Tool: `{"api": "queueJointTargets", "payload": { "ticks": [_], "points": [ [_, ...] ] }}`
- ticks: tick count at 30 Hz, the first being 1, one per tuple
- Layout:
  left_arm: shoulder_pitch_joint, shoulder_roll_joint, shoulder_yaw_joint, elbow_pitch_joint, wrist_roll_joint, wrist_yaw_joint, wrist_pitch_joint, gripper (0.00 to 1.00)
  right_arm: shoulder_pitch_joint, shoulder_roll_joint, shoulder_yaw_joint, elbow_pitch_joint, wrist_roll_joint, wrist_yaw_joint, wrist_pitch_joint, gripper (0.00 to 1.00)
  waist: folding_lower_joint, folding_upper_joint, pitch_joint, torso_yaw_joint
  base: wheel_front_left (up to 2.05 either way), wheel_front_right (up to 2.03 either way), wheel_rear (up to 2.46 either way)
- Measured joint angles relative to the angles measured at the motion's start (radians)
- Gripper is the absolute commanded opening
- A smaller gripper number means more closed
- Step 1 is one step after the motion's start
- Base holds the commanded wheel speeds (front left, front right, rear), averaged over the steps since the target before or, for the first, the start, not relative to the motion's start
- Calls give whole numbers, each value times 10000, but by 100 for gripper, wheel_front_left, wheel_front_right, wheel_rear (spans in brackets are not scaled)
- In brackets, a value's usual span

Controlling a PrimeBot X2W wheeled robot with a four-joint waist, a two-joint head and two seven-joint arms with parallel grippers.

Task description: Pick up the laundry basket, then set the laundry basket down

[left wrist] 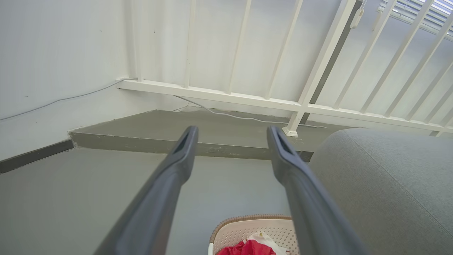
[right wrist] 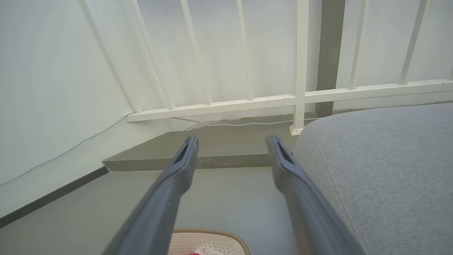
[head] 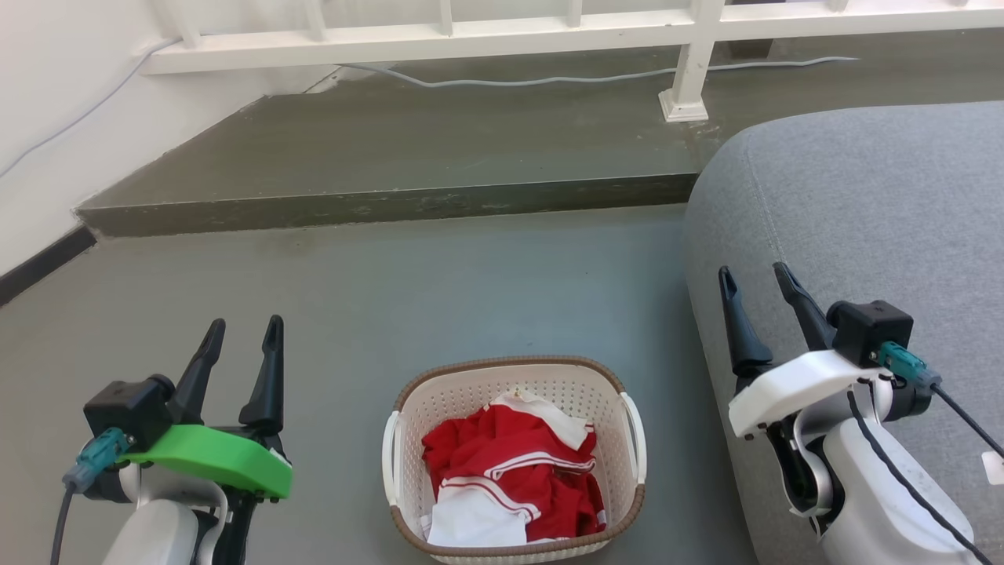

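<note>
1. The rounded cream-white perforated plastic laundry basket with a brown woven-look rim (head: 469, 397) is sitting on the grey floor (head: 439, 290) between my arms, holding red and white clothes (head: 502, 459).
2. My left jaws and right jaws are hanging spread, gripping nothing, well apart from its white side handles (head: 634, 436).
3. I am judging nothing done yet: lifting and setting down are both waiting.

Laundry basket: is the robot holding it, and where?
No, nothing is held. The left gripper and right gripper are open, away from the laundry basket on the floor.
</note>
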Motion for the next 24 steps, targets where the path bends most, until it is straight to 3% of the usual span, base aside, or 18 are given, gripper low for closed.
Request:
{"api": "queueJointTargets", "payload": {
  "ticks": [24],
  "points": [
    [705, -604, 767, -715, 978, -194, 0, 100, 754, 318, -566, -537, -610, 38, 0, 100, 0, 0, 61, -35, 0, 0, 0]
  ]
}}
